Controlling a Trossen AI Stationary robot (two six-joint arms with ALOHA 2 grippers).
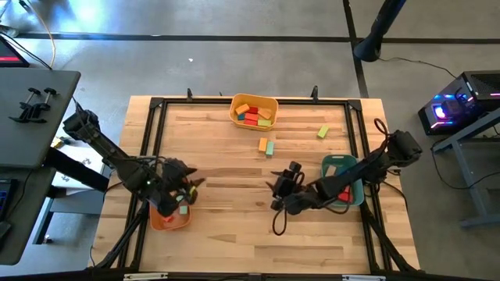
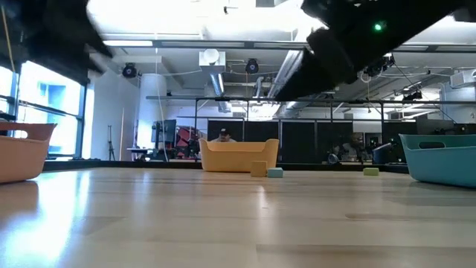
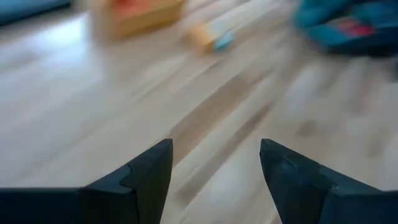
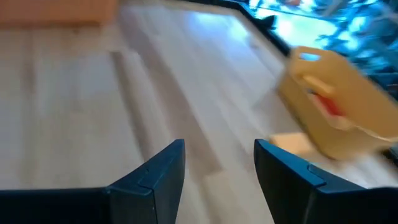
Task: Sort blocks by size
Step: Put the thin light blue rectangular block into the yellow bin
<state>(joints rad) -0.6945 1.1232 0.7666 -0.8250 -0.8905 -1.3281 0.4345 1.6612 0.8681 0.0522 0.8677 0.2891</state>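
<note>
Right gripper (image 1: 283, 190) empty, jaws apart, nearest orange-teal block pair (image 1: 266, 146) (toward table's far edge); left gripper (image 1: 187, 190) open, farther.

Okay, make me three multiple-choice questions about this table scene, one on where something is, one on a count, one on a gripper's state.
1. Where is the yellow bin?
A. at the far edge's middle
B. under the left arm
C. at the right edge

2. How many blocks lie loose on the table?
A. none
B. three
C. seven

3. How is the left gripper?
A. shut on a block
B. open and empty
C. shut, empty

Answers: 1 A, the high view shows it centred at the far side. 2 B, an orange block touching a teal block, plus a green block. 3 B, the left wrist view shows bare wood between its fingers.
</note>
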